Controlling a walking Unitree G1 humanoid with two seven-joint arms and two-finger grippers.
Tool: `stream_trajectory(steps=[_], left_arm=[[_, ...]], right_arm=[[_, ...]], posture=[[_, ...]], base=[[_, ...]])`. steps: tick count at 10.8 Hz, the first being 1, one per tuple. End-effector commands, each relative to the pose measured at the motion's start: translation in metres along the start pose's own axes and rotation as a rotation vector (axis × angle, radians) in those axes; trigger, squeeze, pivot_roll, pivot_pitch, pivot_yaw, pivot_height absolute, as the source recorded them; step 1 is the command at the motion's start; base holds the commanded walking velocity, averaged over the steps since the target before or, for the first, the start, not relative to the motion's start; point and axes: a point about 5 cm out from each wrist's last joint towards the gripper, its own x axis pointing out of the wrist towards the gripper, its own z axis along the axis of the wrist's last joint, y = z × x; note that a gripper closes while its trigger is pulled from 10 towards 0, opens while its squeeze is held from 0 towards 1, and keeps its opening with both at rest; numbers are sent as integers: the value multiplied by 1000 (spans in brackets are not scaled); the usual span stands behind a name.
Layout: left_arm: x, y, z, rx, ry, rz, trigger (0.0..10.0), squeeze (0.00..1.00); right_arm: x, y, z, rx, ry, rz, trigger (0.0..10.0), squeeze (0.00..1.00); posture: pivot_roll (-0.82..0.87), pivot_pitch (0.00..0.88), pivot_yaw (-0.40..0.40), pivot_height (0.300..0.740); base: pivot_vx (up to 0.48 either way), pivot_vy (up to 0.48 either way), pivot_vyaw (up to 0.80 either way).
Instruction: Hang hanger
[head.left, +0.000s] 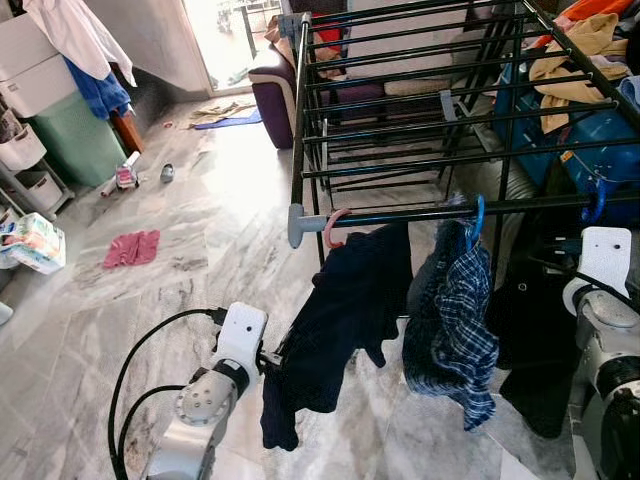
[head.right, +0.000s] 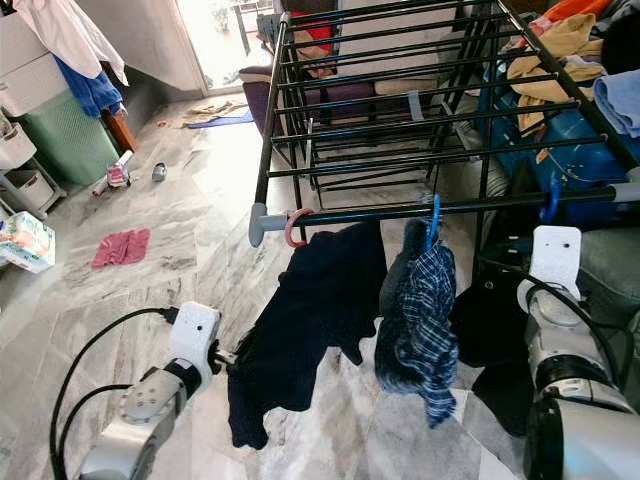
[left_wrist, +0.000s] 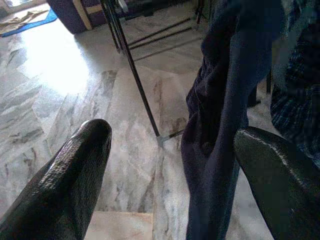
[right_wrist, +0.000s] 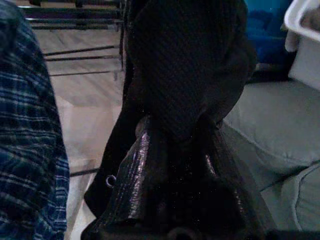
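While the left gripper (left_wrist: 172, 165) stands wide open around the dark navy garment's (head.left: 340, 320) hem, we find the right gripper (right_wrist: 172, 165) closed on the black garment (right_wrist: 185, 75); the pink hanger (head.left: 335, 228) hooks the rack's front bar (head.left: 520, 207).

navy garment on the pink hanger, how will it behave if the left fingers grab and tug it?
Probably floppy: the navy garment droops in loose folds from the pink hanger. Likely light, so it should bunch between the left fingers, which stand open around it, rather than resist. A tug may swing it or slide the hanger along the rail, since only the hook holds it.
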Motion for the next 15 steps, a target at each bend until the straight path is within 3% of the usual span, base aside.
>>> stream_trajectory(steps=[1,3,5,6,8,9,11,13,15], left_arm=[[-3,9,-4,-11,6,41,10000,0],[-4,13,-6,-20,0,71,10000,0],[-2,13,-5,-30,-18,84,10000,0],[2,9,-2,-36,-34,78,10000,0],[4,6,-2,-40,-39,64,10000,0],[4,5,-2,-40,-41,62,10000,0],[6,4,-4,-45,-37,65,10000,0],[8,3,-3,-45,-40,67,10000,0],[9,2,-3,-43,-42,69,10000,0]], right_arm=[[0,2,10,-4,-83,17,0,0],[-16,2,-7,-14,-164,20,0,0],[-44,14,-30,-23,-218,31,0,0],[-66,21,-53,-1,-203,-6,0,0],[-84,31,-76,70,-108,-34,0,0],[-87,27,-74,99,-123,-92,0,0],[-75,12,-43,65,-221,-139,0,0],[-59,-20,-12,70,-286,-255,0,0],[-53,-37,1,68,-303,-289,0,0]], posture=[[12,0,82,740],[-2,0,82,740],[-24,0,83,740],[-42,0,86,740],[-51,0,85,740],[-48,0,82,740],[-57,0,79,740],[-54,0,74,740],[-54,0,74,740]], base=[[0,0,0],[0,0,0],[0,0,0],[0,0,0],[0,0,0],[0,0,0],[0,0,0],[0,0,0],[0,0,0]])
